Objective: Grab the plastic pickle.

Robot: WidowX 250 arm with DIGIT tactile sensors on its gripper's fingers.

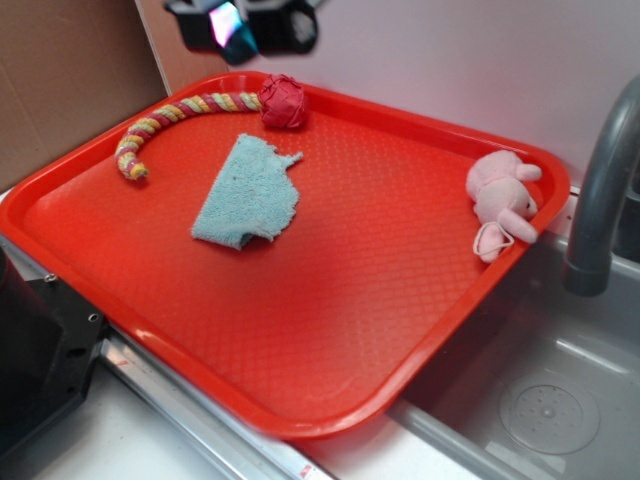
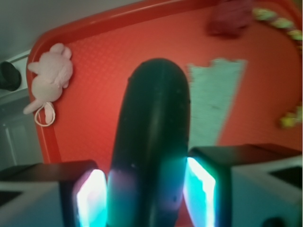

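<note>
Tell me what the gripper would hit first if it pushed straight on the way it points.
Probably bare red tray. The gripper, shut on the plastic pickle, points down at it, with the blue cloth just to one side; depth is unclear, so the pickle's tip would likely touch first.

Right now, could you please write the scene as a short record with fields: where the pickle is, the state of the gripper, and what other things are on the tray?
pickle: dark green pickle, held between the gripper's two fingers, above the tray
gripper: gripper shut on the pickle; at the top edge of the exterior view
tray: red tray, beside a grey sink
cloth: light blue cloth, flat on the tray
rope toy: red ball with striped rope, at the tray's far edge
plush: pink pig, against the tray's rim near the sink
</note>
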